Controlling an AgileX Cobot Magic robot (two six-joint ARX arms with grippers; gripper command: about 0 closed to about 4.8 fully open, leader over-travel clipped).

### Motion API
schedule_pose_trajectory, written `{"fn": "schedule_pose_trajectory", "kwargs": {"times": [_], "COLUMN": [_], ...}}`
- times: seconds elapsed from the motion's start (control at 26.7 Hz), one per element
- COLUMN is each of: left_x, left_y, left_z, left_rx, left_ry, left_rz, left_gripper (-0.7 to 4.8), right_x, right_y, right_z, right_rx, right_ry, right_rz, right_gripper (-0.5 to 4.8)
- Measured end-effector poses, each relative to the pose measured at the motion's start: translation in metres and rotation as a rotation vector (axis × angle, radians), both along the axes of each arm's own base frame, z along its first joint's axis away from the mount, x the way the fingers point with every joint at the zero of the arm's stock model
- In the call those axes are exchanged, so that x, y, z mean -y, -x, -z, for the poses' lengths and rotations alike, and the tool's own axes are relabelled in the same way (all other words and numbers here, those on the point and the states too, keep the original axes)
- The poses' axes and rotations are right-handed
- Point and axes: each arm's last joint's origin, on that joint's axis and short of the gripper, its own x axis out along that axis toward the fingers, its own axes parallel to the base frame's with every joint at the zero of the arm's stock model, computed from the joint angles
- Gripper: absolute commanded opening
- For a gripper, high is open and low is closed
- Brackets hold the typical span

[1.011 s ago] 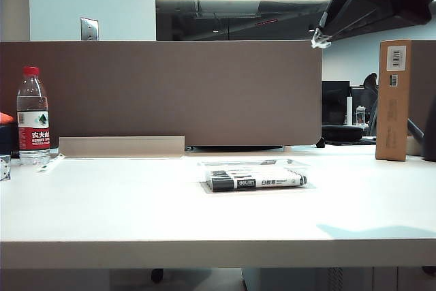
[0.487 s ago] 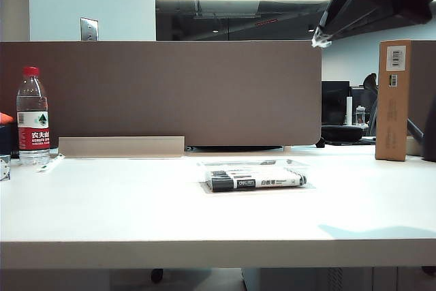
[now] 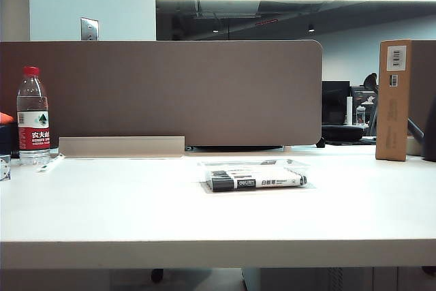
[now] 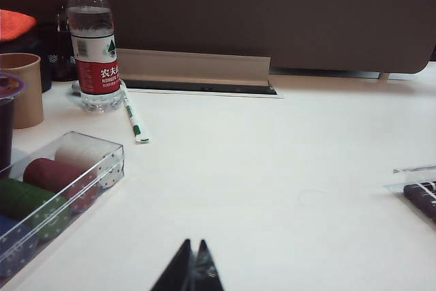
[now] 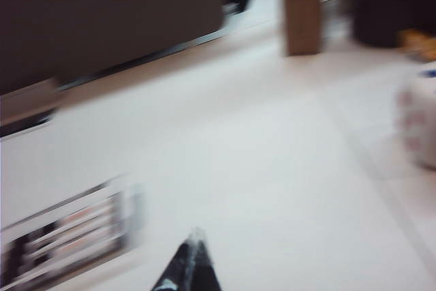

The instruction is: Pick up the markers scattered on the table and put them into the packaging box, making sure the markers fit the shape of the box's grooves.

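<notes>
The clear packaging box (image 3: 253, 164) lies on the white table (image 3: 136, 209) at centre right. A white marker (image 3: 257, 181) with a black cap lies lengthwise in its front groove, and more dark shapes lie behind it. Neither gripper shows in the exterior view. The left gripper (image 4: 193, 243) hovers well above bare table, shut and empty, with the packaging box's corner (image 4: 414, 176) far off to one side. The right wrist view is blurred. The right gripper (image 5: 195, 236) is shut and empty above the table, apart from the packaging box (image 5: 126, 212) and its markers (image 5: 65, 240).
A water bottle (image 3: 32, 115) stands at the back left, with a green-and-white pen (image 4: 135, 115) lying beside it. A clear case of poker chips (image 4: 58, 185) and a paper cup (image 4: 22, 88) sit at the left. A tall brown cardboard box (image 3: 393, 99) stands at the back right.
The dark right arm at the exterior view's upper right has left the frame, and its shadow on the table is gone. The box and markers have not moved.
</notes>
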Motion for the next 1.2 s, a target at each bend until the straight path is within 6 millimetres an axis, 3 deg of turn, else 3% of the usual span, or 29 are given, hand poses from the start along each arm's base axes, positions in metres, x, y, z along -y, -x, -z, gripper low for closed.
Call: {"fn": "schedule_pose_trajectory", "kwargs": {"times": [0.22,0.37,1.2], "left_x": [0.0,0.0,0.0], "left_y": [0.0,0.0,0.0], "left_z": [0.0,0.0,0.001], "left_rx": [0.0,0.001,-0.007], "left_ry": [0.0,0.0,0.0], "left_rz": [0.001,0.001,0.002], "left_gripper": [-0.02,-0.02,-0.02], "right_x": [0.018,0.025,0.031], "right_y": [0.007,0.013,0.013], "right_z": [0.058,0.073,0.077], "right_rx": [0.009,0.091,0.054], "right_ry": [0.215,0.21,0.285], "right_rz": [0.002,-0.078,-0.09], "right_gripper": [-0.03,-0.03,-0.03]}}
